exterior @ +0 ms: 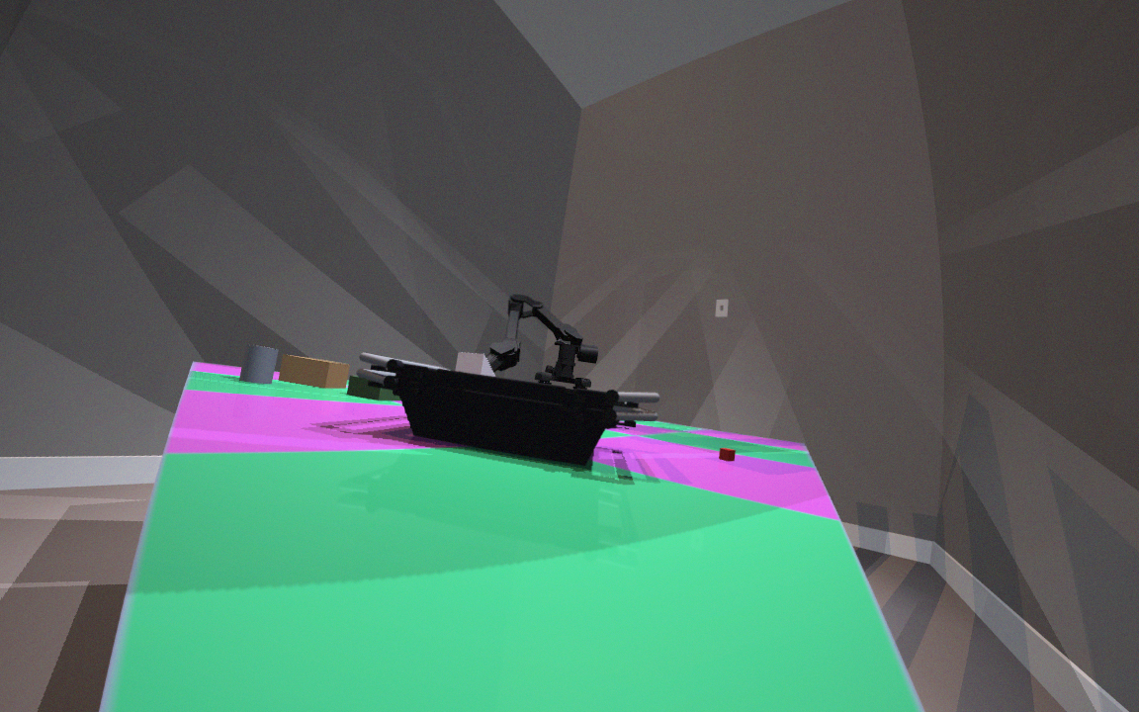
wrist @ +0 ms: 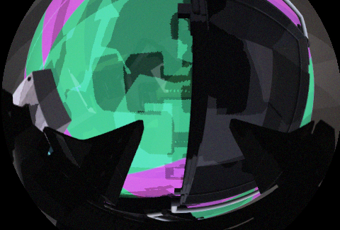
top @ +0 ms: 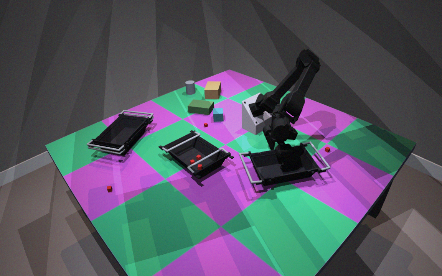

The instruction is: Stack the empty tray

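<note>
The loaded tray point(top: 178, 156) stands mid-table with red blocks point(top: 192, 161) inside. Its two wire bars, one at the left point(top: 182, 142) and one at the right point(top: 207, 158), lie across its top. The empty tray point(top: 263, 164) point(wrist: 227, 145) lies to its right, its bars point(top: 246, 168) point(top: 319, 155) swung out over its ends. My gripper point(top: 279, 152) point(wrist: 188, 124) is open and low at the empty tray's long side nearest the base. One finger is outside that wall and the other over the inside. The fingertips are hidden behind another tray in the exterior view.
Another black tray point(top: 121, 132) point(exterior: 502, 411) with doubled wire bars stands at the left. A grey cylinder point(top: 190, 87), tan box point(top: 212, 91), green block point(top: 200, 107) and teal cube point(top: 218, 115) are near the pale base mount point(top: 249, 118). Loose red cubes point(top: 205, 124) point(top: 327, 149) point(top: 109, 188) lie around.
</note>
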Available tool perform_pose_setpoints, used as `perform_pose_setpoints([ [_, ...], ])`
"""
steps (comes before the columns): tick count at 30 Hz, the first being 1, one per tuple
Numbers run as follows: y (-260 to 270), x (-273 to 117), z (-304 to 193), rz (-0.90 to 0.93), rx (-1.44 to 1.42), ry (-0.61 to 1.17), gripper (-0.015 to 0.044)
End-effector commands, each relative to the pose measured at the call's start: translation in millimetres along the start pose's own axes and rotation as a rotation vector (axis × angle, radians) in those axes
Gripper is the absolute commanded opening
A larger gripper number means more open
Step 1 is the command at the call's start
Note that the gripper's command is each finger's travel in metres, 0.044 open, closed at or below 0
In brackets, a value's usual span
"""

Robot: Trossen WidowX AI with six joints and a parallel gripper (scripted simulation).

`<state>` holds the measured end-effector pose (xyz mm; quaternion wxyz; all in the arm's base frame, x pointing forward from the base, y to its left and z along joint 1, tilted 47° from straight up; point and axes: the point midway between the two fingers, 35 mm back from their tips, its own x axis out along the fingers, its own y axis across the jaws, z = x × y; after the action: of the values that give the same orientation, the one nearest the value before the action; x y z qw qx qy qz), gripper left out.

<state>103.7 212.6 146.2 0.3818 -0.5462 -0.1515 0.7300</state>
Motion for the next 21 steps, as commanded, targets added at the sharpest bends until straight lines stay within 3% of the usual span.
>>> perform_pose_setpoints([
  [1, 2.6, 11.5, 1.9, 0.001, 0.012, -0.003, 0.0440],
  [9, 2.6, 13.1, 2.4, -0.001, 0.012, -0.004, 0.0440],
  [21, 2.6, 13.1, 2.4, -0.001, 0.012, -0.004, 0.0264],
])
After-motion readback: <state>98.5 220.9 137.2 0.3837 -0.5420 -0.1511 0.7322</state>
